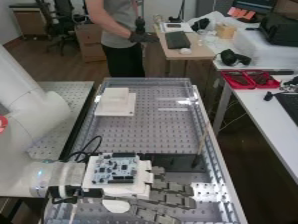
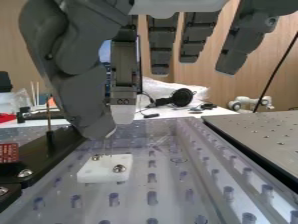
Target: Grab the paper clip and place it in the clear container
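Grey plastic thumb and one bent finger are meeting at their tips in the wrist view, so the hand (image 2: pixel 78 95) looks to be pinching something, with its other fingers held out fairly straight. What's in the pinch is very thin and wiry, and I'm reading it as the paper clip (image 2: pixel 110 144). It hangs just over a small white block with two screws (image 2: pixel 105 168). Can't tell if its lower end touches the block or is a touch above it.

From the high view, the arm (image 1: pixel 30 117) comes in from the left, and the hand is low over the near part of the perforated bench (image 1: pixel 149 137), circuit board (image 1: pixel 114 169) riding on its back. Further up there's a white stepped block (image 1: pixel 114 106), well apart from the hand.

Progress-wise, I'd call it roughly the halfway mark: the grab looks done, or as good as. The placing isn't. What's left is lifting clear of that block, carrying the clip over, and letting go. Honestly I can't pick out the clear container for sure, what with all the see-through plastic around. Main worry would be the wire twisting or slipping out of such a small pinch.
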